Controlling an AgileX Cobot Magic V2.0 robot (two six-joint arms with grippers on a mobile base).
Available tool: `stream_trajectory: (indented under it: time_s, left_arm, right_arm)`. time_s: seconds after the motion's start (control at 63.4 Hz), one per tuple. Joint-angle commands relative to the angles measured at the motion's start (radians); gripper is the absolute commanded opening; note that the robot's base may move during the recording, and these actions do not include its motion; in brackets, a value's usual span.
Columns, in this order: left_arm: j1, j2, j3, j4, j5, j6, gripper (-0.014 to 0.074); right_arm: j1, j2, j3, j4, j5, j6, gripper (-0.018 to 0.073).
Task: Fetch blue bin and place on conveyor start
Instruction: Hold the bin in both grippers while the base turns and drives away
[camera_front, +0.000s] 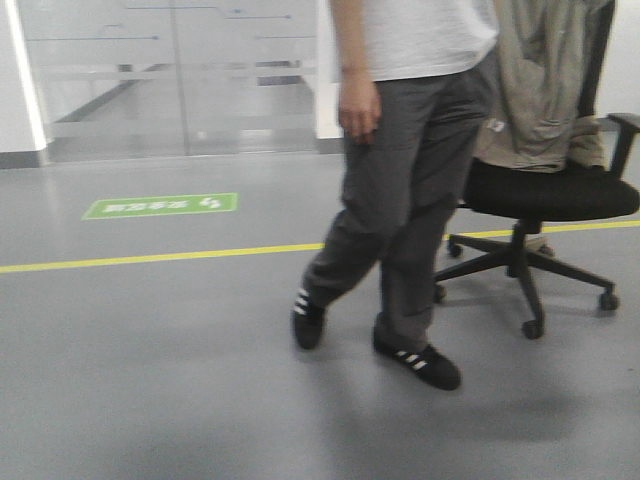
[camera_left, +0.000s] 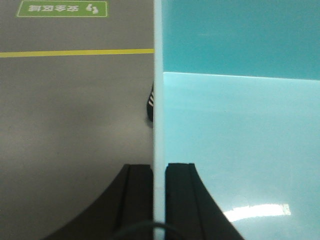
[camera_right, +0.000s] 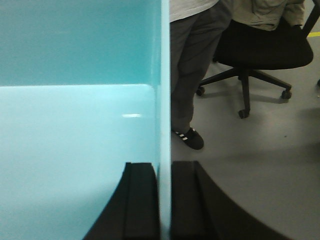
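The blue bin (camera_left: 240, 130) is a pale turquoise tub held between both arms above the grey floor. My left gripper (camera_left: 158, 167) is shut on the bin's left wall, one black finger outside and one inside. My right gripper (camera_right: 164, 165) is shut on the bin's right wall (camera_right: 165, 75) in the same way. The bin's empty inside (camera_right: 70, 140) fills the left of the right wrist view. The bin and both grippers do not show in the front view. The conveyor start is out of view.
A person in dark trousers (camera_front: 400, 190) and black striped shoes stands close ahead, also in the right wrist view (camera_right: 192, 60). A black office chair (camera_front: 545, 195) with a jacket stands to the right. A yellow floor line (camera_front: 150, 258), a green floor sign (camera_front: 160, 206) and glass doors (camera_front: 170, 75) lie beyond.
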Motion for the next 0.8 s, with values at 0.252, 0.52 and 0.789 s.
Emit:
stream_trajectory:
  time_s: [0.252,0.52,0.789]
  left_arm:
    - [-0.003,-0.011,-0.011,0.034,-0.044,-0.004,-0.0111]
    - [-0.003,-0.011,-0.011,0.045,-0.044,-0.004,-0.0111]
    - [-0.003,-0.011,-0.011,0.054,-0.044,-0.004,-0.0111]
  right_arm:
    - [-0.002,-0.010,-0.012,-0.042,-0.051,-0.004,-0.0153]
    - [-0.002,-0.010,-0.012,-0.042,-0.051,-0.004,-0.0153]
    - [-0.002,-0.010,-0.012,-0.042,-0.051,-0.004,-0.0153]
